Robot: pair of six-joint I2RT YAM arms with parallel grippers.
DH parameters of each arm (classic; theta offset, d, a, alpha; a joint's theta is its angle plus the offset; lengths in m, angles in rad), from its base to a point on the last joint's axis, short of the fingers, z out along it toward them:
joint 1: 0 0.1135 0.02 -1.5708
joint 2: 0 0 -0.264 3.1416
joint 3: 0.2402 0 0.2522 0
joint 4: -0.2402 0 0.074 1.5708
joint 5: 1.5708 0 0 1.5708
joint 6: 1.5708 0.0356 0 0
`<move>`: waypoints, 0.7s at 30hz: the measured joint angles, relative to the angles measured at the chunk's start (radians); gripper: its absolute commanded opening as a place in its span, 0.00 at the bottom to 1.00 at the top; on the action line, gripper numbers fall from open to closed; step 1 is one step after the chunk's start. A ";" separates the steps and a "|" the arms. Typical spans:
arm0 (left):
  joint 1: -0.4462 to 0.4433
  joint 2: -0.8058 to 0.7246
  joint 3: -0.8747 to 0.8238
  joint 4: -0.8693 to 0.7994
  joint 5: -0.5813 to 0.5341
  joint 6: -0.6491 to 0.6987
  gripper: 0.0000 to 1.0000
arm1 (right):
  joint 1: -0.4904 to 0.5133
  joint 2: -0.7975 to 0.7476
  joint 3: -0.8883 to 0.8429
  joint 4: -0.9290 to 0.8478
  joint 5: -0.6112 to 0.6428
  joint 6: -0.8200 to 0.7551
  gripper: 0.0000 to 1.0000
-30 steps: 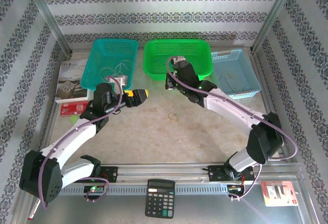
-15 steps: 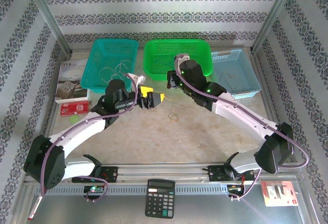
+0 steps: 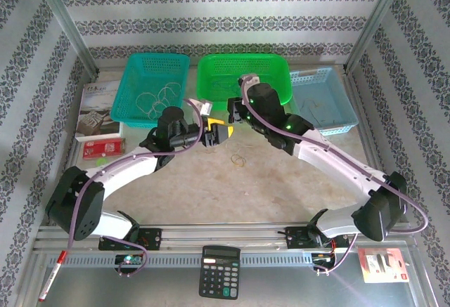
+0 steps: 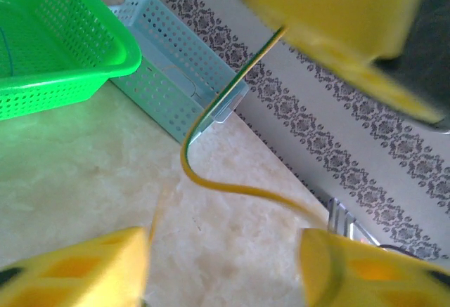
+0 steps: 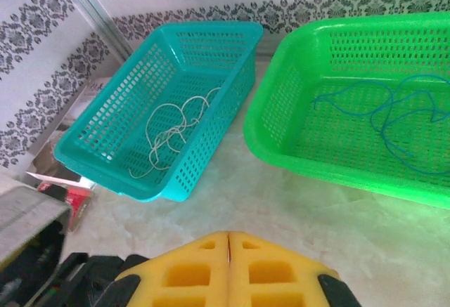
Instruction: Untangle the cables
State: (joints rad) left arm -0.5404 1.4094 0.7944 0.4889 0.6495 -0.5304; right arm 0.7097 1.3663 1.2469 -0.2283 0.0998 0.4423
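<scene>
Yellow cable (image 4: 185,158): in the left wrist view it leaves the lower edge of a blurred yellow block at the top of the frame. I read that block as the fingers of the right tool (image 5: 228,247). From there the cable runs down through the air, bends sharply above the bench (image 3: 211,187) and sweeps across to the lower-right finger of the left tool (image 4: 225,268). I cannot tell whether it touches that finger or passes just behind it.

Left tool: fingers stand apart with a wide gap, nothing pinched between them. From above, it sits just in front of the green basket (image 5: 278,110), tip to tip with the right tool.

Right tool: fingers pressed flat together, seam closed. Going by the left wrist view, it grips the upper end of the yellow cable.

Other cables: the whitish cable (image 5: 172,135) lies loosely coiled on the floor of the teal basket (image 5: 211,30). The bluish cable (image 5: 383,114) is spread in open loops inside the green basket. These two baskets stand side by side, and a light blue basket (image 3: 320,76) stands beyond the green one.

A small yellow loop (image 3: 240,159) lies flat on the bare bench near both tools, on the side toward the arm bases. I cannot tell whether it joins the held cable.

A calculator (image 3: 219,270) sits at the near edge, between the bases.
</scene>
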 measured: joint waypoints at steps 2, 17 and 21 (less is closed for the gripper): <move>-0.003 0.010 0.000 0.022 0.004 -0.010 0.23 | -0.001 -0.017 0.006 -0.001 0.000 0.000 0.00; -0.003 0.040 -0.027 0.085 0.006 -0.050 0.04 | -0.196 -0.123 0.019 0.008 -0.015 0.052 0.00; -0.003 0.040 -0.027 0.085 0.005 -0.053 0.17 | -0.274 -0.143 0.019 0.007 -0.023 0.050 0.00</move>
State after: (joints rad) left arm -0.5434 1.4498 0.7673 0.5743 0.6548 -0.5835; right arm 0.4362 1.2228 1.2659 -0.2211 0.0772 0.4927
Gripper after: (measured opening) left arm 0.094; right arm 0.053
